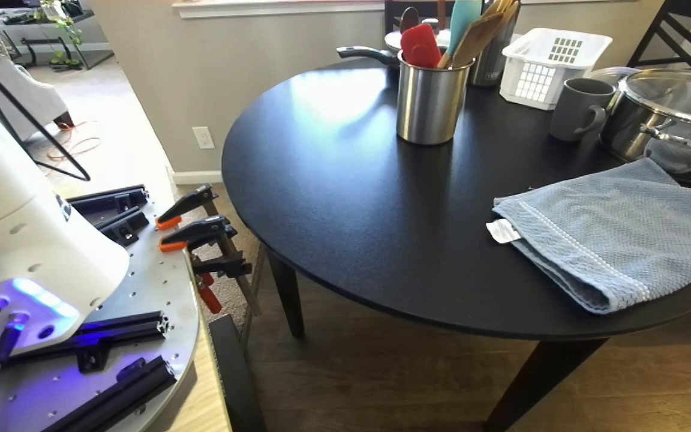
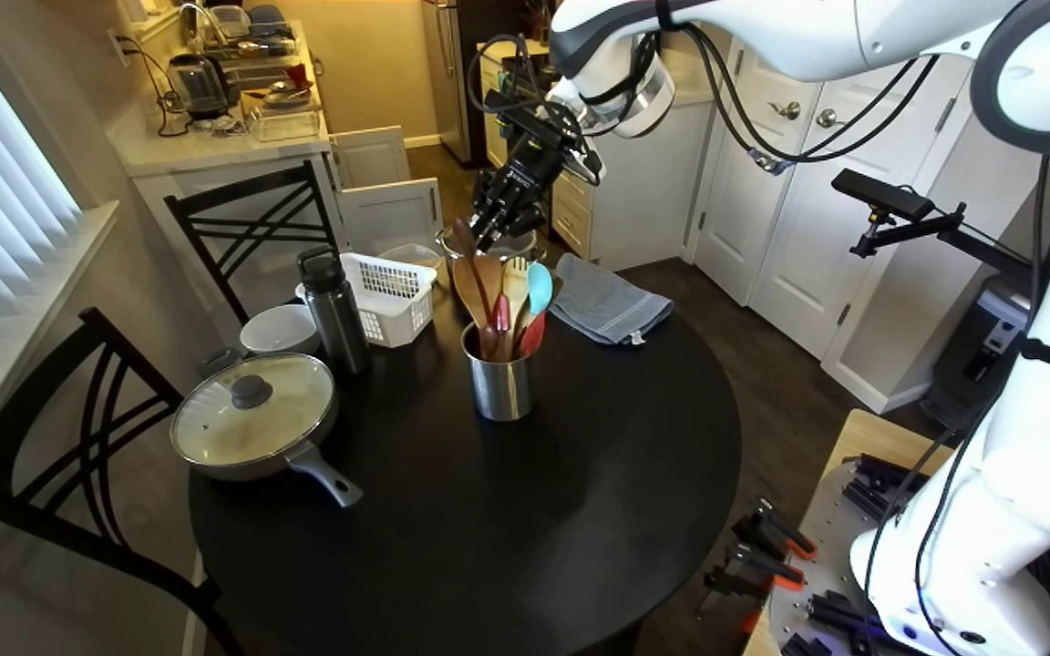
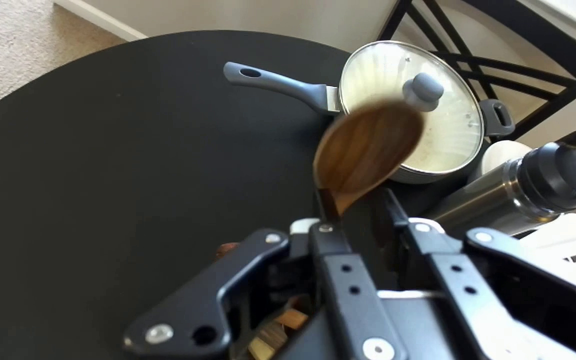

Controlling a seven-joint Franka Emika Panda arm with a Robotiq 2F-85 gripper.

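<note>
Narrow gap in the hand (image 3: 357, 196), beside the wooden spoon (image 3: 370, 142)

The two fingers (image 3: 328, 207) stand apart, only narrowly. The spoon's head is just beside one finger — whether these touch, I cannot tell. In an exterior view, its handle goes down toward the steel utensil container (image 2: 504, 392), which stands on the black table (image 2: 507, 528). Farther out are the lidded pan (image 2: 252, 424), the bottle (image 2: 340, 319), the white basket (image 2: 397, 328) and the blue towel (image 2: 607, 299).

The gripper (image 3: 360, 207) slants downward, its two fingers (image 3: 329, 241) apart, a narrow gap between them. Above it sits the bent wrist (image 2: 616, 73); the arm (image 2: 789, 36) runs back from there, higher than the gripper, toward its base (image 2: 953, 574).
</note>
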